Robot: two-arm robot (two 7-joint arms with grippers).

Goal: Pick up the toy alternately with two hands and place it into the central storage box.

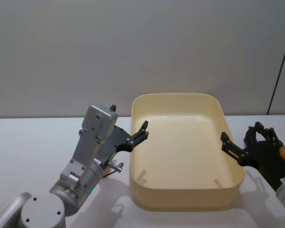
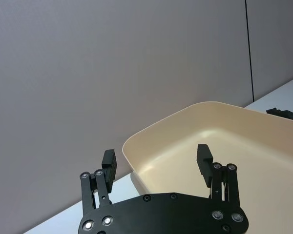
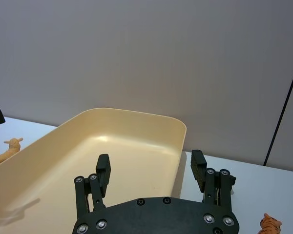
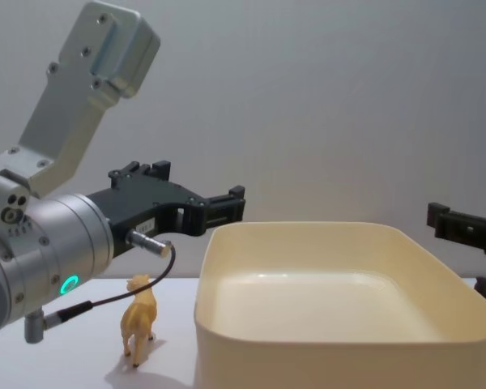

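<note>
The cream-yellow storage box (image 1: 180,202) stands mid-table with nothing visible inside it. My left gripper (image 1: 130,121) hovers open beside the box's left rim, and the left wrist view shows its fingers (image 2: 109,163) spread wide with nothing between them. At the box's right rim my right gripper (image 1: 241,131) is open too, also holding nothing (image 3: 150,165). A tan camel-like toy (image 4: 139,320) stands on the table left of the box, under my left arm, and it appears again in the right wrist view (image 3: 6,151). An orange striped tiger toy (image 3: 270,225) lies on the table to the right of the box.
The white table (image 1: 33,152) ends at a plain grey wall (image 1: 133,47) just behind the box. My thick silver left arm (image 4: 40,243), with its green ring light and a thin cable, hangs low over the table's left part.
</note>
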